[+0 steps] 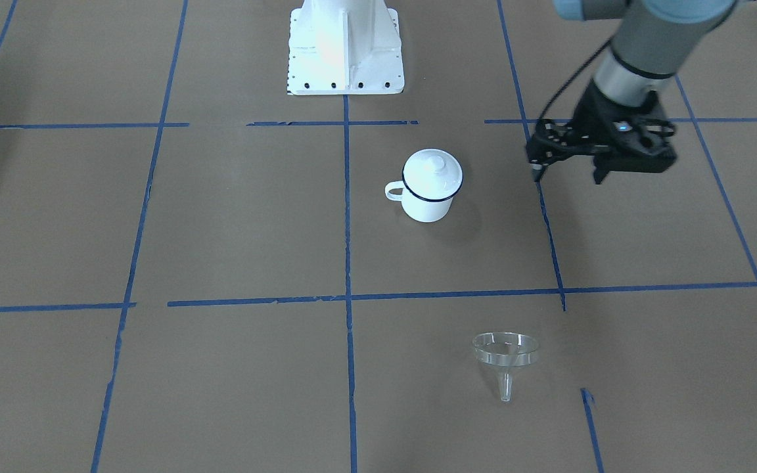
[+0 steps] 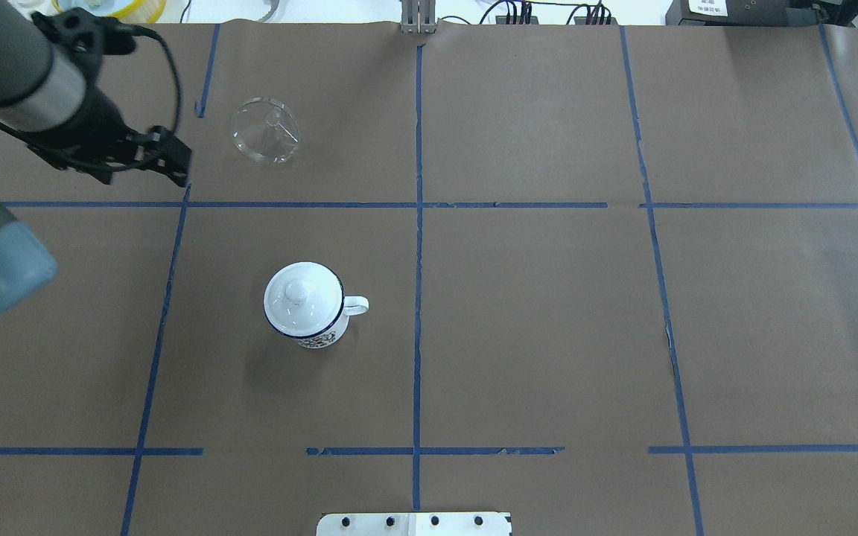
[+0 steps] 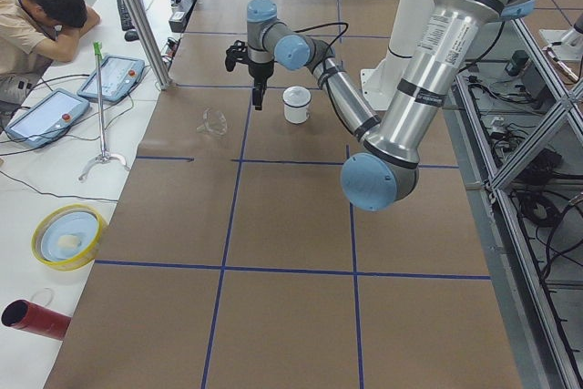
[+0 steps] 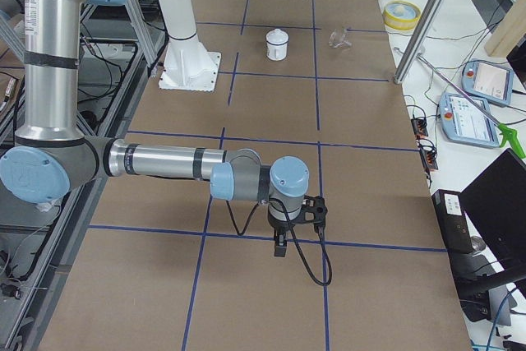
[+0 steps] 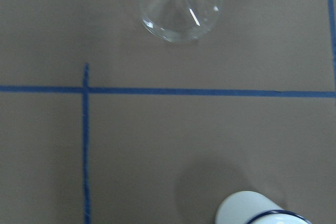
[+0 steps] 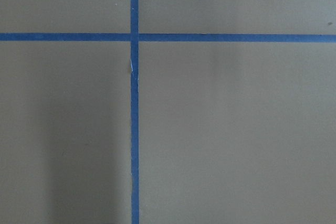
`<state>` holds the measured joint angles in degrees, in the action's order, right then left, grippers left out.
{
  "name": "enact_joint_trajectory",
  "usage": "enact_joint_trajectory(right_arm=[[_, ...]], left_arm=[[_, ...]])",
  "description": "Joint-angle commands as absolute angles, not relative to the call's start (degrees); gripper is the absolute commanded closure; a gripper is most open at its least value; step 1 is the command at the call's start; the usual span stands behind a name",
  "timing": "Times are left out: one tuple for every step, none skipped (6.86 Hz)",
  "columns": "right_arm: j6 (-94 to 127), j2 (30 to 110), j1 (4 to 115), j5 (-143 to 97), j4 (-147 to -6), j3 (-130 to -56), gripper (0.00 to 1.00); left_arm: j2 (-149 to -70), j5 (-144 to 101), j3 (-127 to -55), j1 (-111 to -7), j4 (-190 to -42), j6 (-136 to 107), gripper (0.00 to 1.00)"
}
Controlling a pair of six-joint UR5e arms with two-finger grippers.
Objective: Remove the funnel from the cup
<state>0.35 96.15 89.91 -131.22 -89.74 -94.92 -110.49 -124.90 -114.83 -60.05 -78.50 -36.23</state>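
Observation:
The clear funnel (image 1: 505, 351) lies on the brown table paper, apart from the cup; it also shows in the overhead view (image 2: 266, 130) and at the top of the left wrist view (image 5: 180, 6). The cup (image 1: 426, 205), a white enamel mug with a dark blue rim, stands upright mid-table with a white domed lid (image 1: 432, 172) on it. My left gripper (image 1: 568, 174) hangs open and empty above the table, off to the side of both cup and funnel. My right gripper (image 4: 279, 244) shows only in the exterior right view, far from both; it is open.
Blue tape lines cross the brown paper. The white robot base (image 1: 345, 46) stands behind the cup. Off the table's left end are a seated person (image 3: 36, 15), teach pendants, a yellow bowl (image 3: 68, 234) and a red cylinder (image 3: 32, 316).

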Motion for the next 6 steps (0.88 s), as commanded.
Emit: enact_joint_trajectory(right_arm=[[0.4,96.2,89.9,-131.2,-89.7,-94.9,0.00],[0.4,96.2,89.9,-131.2,-89.7,-94.9,0.00],[0.4,96.2,89.9,-131.2,-89.7,-94.9,0.00],[0.4,96.2,89.9,-131.2,-89.7,-94.9,0.00],[0.4,96.2,89.9,-131.2,-89.7,-94.9,0.00],[0.4,96.2,89.9,-131.2,-89.7,-94.9,0.00]], left_arm=[[-100.9,-129.8,-108.8,-78.3,-78.5,-7.5,0.00],[-99.8,-129.8,-101.1,-84.7,-78.4,0.6,0.00],[-96.0,-129.8,-96.5,-85.2,-78.7,9.0,0.00],[-95.5,-130.4,-91.6,-87.5,-78.5,10.7,0.00],[-90.1,-134.3,-92.1,-88.3,-79.4,11.0,0.00],[-88.6,-134.9,-93.8,-89.3,-82.2,10.5,0.00]])
